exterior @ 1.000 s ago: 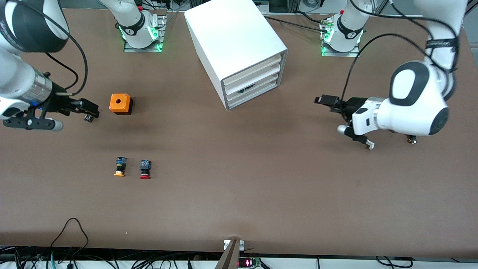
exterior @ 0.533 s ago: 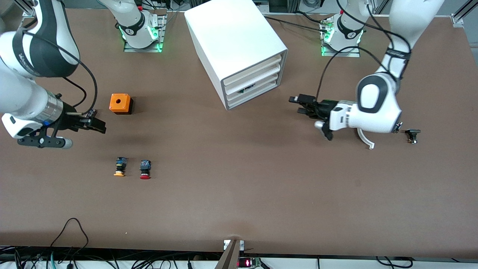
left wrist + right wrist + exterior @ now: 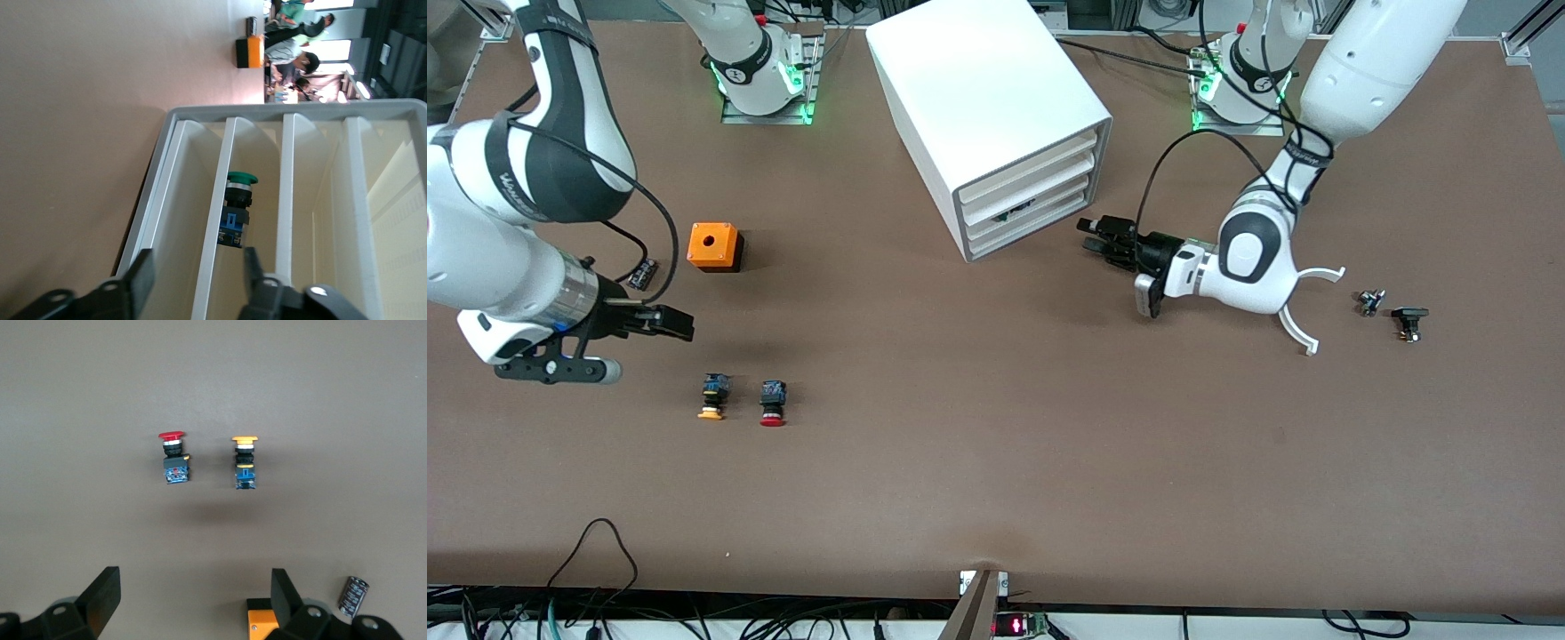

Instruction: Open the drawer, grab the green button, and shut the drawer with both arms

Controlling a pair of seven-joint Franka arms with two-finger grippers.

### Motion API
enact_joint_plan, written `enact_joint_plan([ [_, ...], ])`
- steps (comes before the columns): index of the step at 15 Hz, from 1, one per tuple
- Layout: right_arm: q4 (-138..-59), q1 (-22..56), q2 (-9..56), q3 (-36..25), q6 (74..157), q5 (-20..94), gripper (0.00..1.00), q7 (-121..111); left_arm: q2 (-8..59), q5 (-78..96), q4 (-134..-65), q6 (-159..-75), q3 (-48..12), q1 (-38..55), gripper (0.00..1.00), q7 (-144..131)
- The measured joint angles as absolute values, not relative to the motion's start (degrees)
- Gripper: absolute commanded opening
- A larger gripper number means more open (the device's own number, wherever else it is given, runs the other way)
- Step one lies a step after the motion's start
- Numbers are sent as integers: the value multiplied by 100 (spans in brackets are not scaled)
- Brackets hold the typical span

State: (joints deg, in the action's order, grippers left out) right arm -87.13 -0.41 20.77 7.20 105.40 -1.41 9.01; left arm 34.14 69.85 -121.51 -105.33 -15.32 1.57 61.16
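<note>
The green button [image 3: 235,213] is seen lying in the closed drawer [image 3: 1049,203] of the cabinet [image 3: 987,89]. The left hand [image 3: 1089,236] has been swung in to four o'clock of the cabinet front, released and empty, so opening is judged to be next. The right hand [image 3: 683,324], also released, has been brought to eleven o'clock of the yellow button [image 3: 711,397] and red button [image 3: 772,404]. Counted: four drawers, three buttons, two arms.

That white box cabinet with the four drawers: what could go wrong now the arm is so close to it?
1. The left gripper, part open, sits right in front of the white box cabinet; its fingers may hit a drawer edge rather than hook the shallow white drawer.
2. A sharp pull might roll the green-capped push button inside.
3. The right gripper, open, hangs near the yellow-capped button and red-capped button, easily confused.
</note>
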Motion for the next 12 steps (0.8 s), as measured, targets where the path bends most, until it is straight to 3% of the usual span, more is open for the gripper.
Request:
enact_joint_plan([
  [5, -8461, 184, 2278, 730, 10539, -141, 100, 1338, 3866, 7386, -12244, -10532, -1876, 165, 40, 6709],
  [11, -8303, 441, 2425, 735, 10538, -141, 100, 2020, 3923, 7393, -12485, -10516, -2027, 148, 40, 6805],
  [12, -8293, 473, 2440, 735, 10537, -141, 100, 2099, 3926, 7395, -12530, -10516, -2056, 149, 33, 6809],
])
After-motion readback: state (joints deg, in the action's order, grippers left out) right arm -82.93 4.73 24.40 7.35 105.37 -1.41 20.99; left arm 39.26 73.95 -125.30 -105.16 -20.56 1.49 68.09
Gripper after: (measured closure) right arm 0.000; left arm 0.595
